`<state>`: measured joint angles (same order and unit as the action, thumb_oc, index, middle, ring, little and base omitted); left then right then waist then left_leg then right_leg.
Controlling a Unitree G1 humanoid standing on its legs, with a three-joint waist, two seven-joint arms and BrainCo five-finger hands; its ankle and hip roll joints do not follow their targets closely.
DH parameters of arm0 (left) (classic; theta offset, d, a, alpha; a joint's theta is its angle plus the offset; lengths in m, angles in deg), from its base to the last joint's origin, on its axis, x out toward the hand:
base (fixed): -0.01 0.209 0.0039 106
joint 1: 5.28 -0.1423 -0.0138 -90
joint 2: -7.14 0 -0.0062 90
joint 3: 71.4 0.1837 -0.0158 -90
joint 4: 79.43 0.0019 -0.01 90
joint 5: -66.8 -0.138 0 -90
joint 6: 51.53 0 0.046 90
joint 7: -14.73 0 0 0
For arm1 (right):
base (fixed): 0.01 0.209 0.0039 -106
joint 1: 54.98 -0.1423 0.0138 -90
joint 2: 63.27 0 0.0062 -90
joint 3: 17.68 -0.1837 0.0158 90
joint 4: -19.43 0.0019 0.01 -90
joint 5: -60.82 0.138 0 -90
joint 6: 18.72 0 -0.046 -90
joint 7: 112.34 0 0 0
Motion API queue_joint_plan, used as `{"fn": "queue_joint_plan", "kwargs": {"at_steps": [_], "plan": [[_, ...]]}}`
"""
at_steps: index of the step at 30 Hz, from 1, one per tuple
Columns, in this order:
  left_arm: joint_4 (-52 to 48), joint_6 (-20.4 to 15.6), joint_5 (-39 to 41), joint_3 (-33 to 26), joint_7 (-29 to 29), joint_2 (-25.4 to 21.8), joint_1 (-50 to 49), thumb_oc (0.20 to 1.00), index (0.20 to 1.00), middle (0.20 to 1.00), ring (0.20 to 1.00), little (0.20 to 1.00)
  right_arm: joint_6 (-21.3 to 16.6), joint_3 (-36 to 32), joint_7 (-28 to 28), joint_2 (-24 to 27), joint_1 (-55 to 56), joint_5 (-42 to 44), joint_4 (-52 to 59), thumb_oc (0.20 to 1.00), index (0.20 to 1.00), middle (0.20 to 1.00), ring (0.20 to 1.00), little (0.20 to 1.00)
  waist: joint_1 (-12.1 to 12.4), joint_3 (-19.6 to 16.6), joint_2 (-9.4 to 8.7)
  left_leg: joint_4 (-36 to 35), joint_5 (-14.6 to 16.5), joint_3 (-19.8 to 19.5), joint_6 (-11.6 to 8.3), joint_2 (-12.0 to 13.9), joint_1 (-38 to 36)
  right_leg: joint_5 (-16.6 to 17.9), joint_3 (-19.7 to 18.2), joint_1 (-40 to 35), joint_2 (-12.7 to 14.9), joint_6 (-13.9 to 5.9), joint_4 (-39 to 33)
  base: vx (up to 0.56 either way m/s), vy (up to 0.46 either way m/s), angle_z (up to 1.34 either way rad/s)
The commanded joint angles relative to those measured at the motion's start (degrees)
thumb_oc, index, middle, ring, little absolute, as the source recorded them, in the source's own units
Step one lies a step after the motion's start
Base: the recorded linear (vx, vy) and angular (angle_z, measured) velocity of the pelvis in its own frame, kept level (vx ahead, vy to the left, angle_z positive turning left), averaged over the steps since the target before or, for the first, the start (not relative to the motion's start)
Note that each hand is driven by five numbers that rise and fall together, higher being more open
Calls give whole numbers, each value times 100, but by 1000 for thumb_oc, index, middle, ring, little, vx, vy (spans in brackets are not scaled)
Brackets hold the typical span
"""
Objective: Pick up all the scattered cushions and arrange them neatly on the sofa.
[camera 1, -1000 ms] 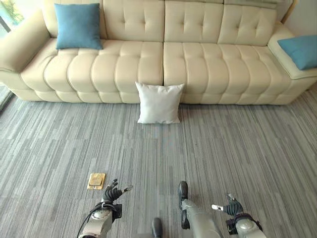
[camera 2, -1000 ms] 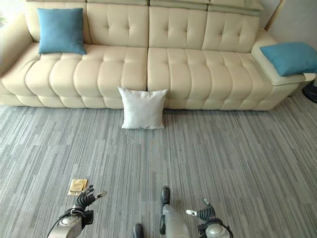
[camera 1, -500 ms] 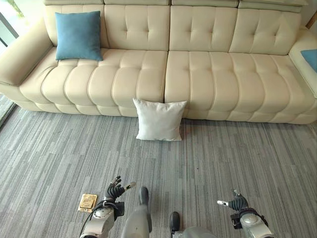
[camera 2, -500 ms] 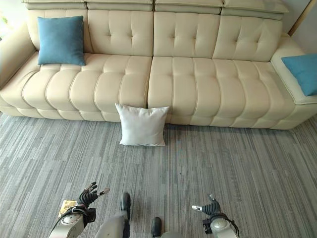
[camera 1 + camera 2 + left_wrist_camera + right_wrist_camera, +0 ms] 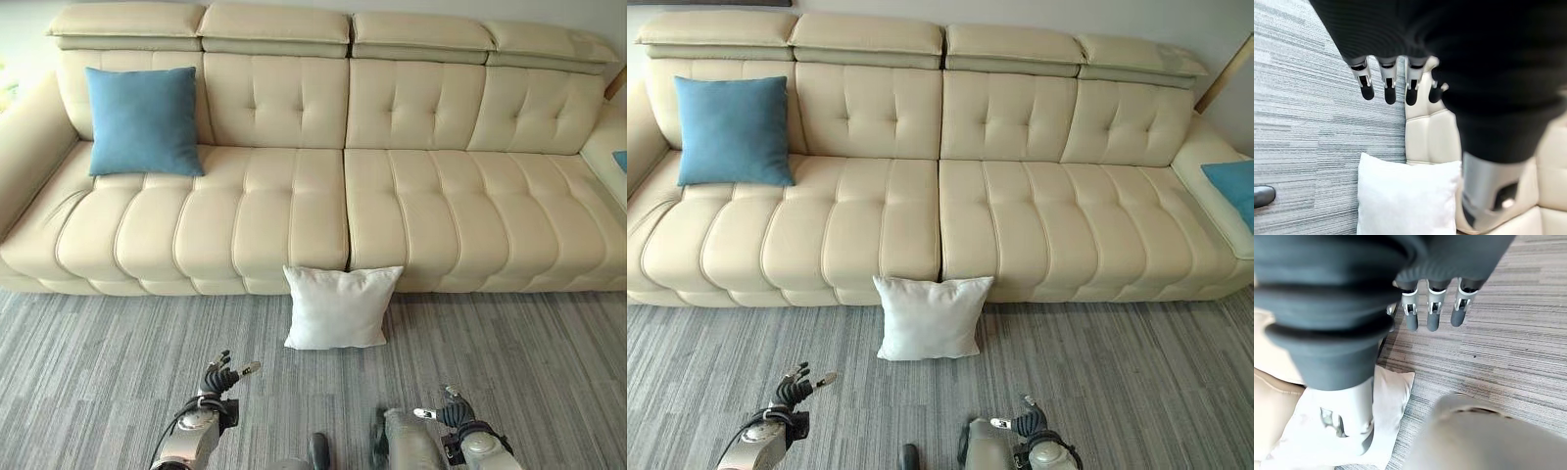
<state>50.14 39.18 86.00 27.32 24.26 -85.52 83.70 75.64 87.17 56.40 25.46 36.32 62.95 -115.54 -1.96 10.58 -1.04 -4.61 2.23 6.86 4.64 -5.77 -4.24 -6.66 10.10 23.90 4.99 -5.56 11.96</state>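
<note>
Left eye view: white cushion upright against sofa; hands relaxed, empty.

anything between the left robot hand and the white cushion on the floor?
Nothing. In the left eye view, bare grey carpet separates the open left robot hand from the white cushion leaning against the sofa front.
</note>
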Motion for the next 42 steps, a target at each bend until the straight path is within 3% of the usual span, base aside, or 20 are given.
{"fn": "queue_joint_plan", "kwargs": {"at_steps": [1, 8, 13, 16, 18, 25, 34, 37, 40, 42], "plan": [[-395, -216, 133, -112, 49, -6, 98, 1000, 1000, 1000, 1000, 1000, 0, -133, -159, 315, -120, -112, -1, 1000, 1000, 1000, 1000, 1000, -132, 222, -86, 15, 194, 43, -552, 659, -168, 528, -175, -1628, -141, -121, -922, 177, -131, 38], [-487, -186, 158, -15, 1, 68, 124, 1000, 1000, 1000, 1000, 1000, -132, -269, -233, 412, -109, 142, -85, 1000, 1000, 1000, 1000, 1000, -239, 63, -35, 583, 445, 11, -764, 877, -199, 300, -197, -2030, -316, 200, -948, 190, -138, 36], [-484, -184, 154, -16, -29, 71, 94, 1000, 1000, 1000, 1000, 1000, -162, -279, -227, 528, -146, 160, -32, 1000, 1000, 1000, 1000, 1000, -189, 107, -9, 1287, 225, -210, -898, 878, 30, 150, -228, -2353, -386, 347, -1071, 123, -77, -14], [-427, -151, 123, -32, -29, 84, 54, 1000, 1000, 1000, 1000, 1000, -168, -291, -220, 589, -161, 152, -52, 1000, 1000, 1000, 1000, 1000, -114, 118, -79, 1080, 258, -325, -851, 826, 402, 102, -215, -2526, -298, 298, -1237, 102, 2, -23], [-350, -102, 40, -8, -41, 61, 35, 1000, 1000, 1000, 1000, 1000, -152, -289, -242, 635, -173, 132, -75, 1000, 1000, 1000, 1000, 1000, -50, 171, -79, 894, 21, -411, -857, 830, 731, 67, -235, -2641, -289, 285, -1288, 84, 37, -8], [-193, -79, -69, -29, -113, 56, -113, 1000, 1000, 1000, 1000, 1000, -137, -309, -203, 600, -55, 79, -208, 1000, 1000, 1000, 1000, 1000, -64, 77, 48, 264, -92, -291, -806, 807, 271, 65, -499, -2803, -317, 257, -1329, 86, 82, -21], [-36, -98, -46, -148, -113, -25, -195, 1000, 1000, 1000, 1000, 1000, -67, -216, -121, 532, -116, -45, -315, 1000, 1000, 1000, 1000, 1000, 57, 144, -48, 216, 84, 94, -652, 800, 204, 277, -579, -2508, -226, -9, -1154, -17, 75, -27], [285, -109, -95, -117, -225, -92, -112, 1000, 1000, 1000, 1000, 1000, -63, -181, -38, 487, -221, -40, -315, 1000, 1000, 1000, 1000, 1000, 85, 182, 7, 263, 128, 234, -621, 953, 321, 316, -560, -2077, 75, -233, -486, -30, -19, -84], [533, -140, -92, -81, -218, -119, 17, 1000, 1000, 1000, 1000, 1000, -41, -177, -9, 468, -274, -84, -297, 1000, 1000, 1000, 1000, 1000, -4, 288, 55, 365, 129, 142, -677, 1071, 396, 493, -637, -1767, 466, -213, -645, 11, -113, -16], [744, -188, -135, -59, -205, -93, 78, 1000, 1000, 1000, 1000, 1000, -43, -143, 3, 444, -264, -129, -361, 1000, 1000, 1000, 1000, 1000, -40, 263, -53, 467, 210, 146, -692, 1007, 388, 607, -846, -1861, 547, -308, -966, 58, -84, -3]]}}
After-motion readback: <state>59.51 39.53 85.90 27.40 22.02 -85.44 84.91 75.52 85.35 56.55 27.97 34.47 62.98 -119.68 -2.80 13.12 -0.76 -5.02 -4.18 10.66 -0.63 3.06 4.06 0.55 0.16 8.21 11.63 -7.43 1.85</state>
